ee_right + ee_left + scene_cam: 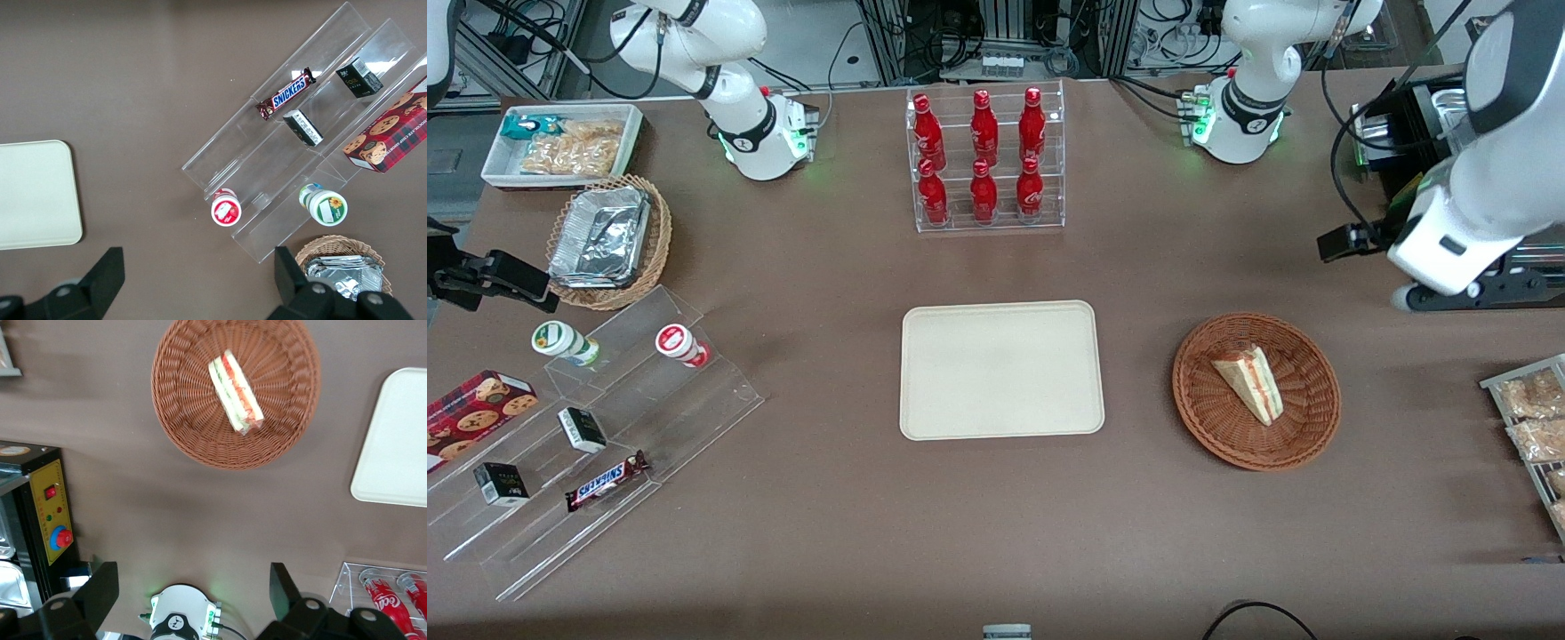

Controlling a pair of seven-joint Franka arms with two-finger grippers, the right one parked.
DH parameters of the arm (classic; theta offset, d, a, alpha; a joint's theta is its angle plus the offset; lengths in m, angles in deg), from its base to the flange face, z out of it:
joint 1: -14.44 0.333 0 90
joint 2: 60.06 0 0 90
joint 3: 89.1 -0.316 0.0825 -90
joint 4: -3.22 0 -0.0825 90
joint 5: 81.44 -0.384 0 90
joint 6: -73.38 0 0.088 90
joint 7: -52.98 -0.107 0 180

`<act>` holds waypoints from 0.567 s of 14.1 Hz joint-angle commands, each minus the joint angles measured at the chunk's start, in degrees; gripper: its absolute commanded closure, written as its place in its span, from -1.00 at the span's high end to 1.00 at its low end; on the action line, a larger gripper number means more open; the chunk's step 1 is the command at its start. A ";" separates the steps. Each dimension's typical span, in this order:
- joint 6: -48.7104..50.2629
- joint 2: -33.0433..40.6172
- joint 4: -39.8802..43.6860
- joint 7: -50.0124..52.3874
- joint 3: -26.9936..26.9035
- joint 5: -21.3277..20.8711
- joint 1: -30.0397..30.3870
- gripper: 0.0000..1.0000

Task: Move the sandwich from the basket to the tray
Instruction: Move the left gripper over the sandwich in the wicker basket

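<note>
Sandwich (1250,382) in basket (1303,433), tray (1000,427) bare, gripper (193,587) aloft, fingers (100,587) wide, partly cropped

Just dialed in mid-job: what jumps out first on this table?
The sandwich lies in the round reddish-brown basket, toward the working arm's end of the table. Beside it, mid-table, sits the bare cream tray, and farther from the front camera a clear rack of red bottles. The claw hangs open above the table, farther from the front camera than the basket, holding nothing.
</note>
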 commanded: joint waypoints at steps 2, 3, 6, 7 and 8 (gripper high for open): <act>-7.50 -7.92 -1.96 6.03 0.45 0.36 1.25 1.00; -11.11 -8.72 -4.07 9.37 0.45 0.45 1.25 1.00; -21.92 -10.74 -11.71 18.34 0.45 0.19 1.17 1.00; -25.35 -11.35 -14.08 19.32 0.45 0.36 1.25 1.00; -28.34 -11.97 -16.20 20.20 0.45 0.45 1.86 1.00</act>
